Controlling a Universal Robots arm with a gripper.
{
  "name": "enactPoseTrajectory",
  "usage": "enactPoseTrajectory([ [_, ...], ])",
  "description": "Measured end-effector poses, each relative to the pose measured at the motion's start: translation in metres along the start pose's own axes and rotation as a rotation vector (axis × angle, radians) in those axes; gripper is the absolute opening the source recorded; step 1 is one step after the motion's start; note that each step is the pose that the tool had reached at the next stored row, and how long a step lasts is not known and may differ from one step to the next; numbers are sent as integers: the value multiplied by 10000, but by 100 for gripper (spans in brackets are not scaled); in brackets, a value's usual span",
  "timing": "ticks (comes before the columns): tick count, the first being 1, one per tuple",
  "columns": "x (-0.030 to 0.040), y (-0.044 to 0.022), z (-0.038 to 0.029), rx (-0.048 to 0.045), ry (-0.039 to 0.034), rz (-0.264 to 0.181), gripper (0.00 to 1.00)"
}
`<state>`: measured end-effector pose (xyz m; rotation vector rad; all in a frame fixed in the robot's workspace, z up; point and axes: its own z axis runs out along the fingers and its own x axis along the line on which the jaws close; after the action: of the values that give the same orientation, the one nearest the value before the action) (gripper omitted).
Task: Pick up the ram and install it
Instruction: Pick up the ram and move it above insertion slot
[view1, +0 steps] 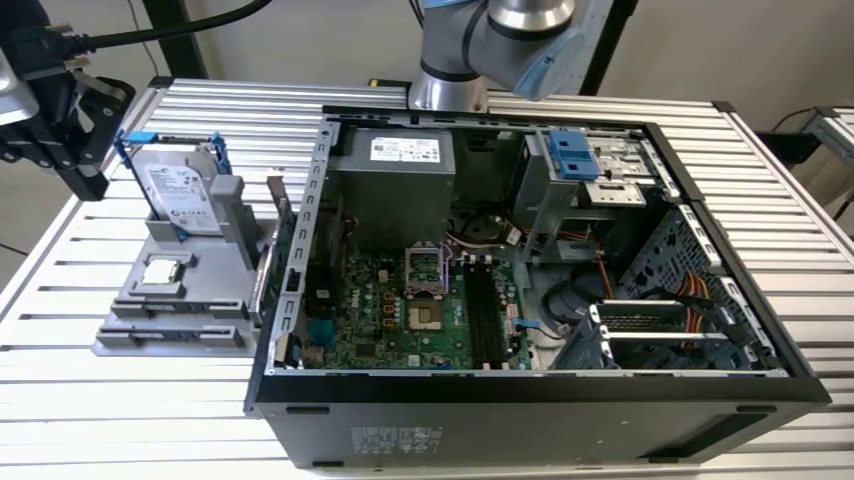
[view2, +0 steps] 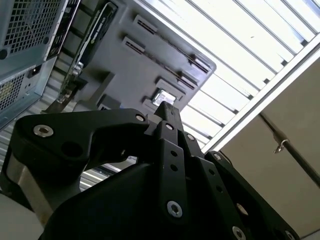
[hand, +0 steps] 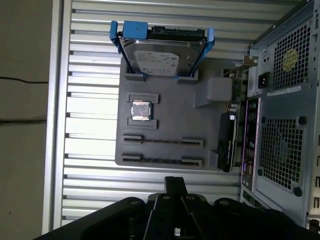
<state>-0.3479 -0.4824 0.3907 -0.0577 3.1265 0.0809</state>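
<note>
claw (hand: 175, 181) pressed together, holding nothing | near gray tray (hand: 175, 115) | hard drive (hand: 159, 59) upright in tray

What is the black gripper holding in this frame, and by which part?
Nothing. In the first wrist view the black gripper is shut, its fingertips together with nothing between them.

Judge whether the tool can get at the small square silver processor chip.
Probably yes: the small square silver processor chip lies uncovered on the grey plastic holder, and the black tool hovers just beside that holder.
</note>
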Motion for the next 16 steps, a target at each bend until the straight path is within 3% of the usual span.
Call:
enactPoseTrajectory([
  [16,0,0,0,-3,82,4,0],
])
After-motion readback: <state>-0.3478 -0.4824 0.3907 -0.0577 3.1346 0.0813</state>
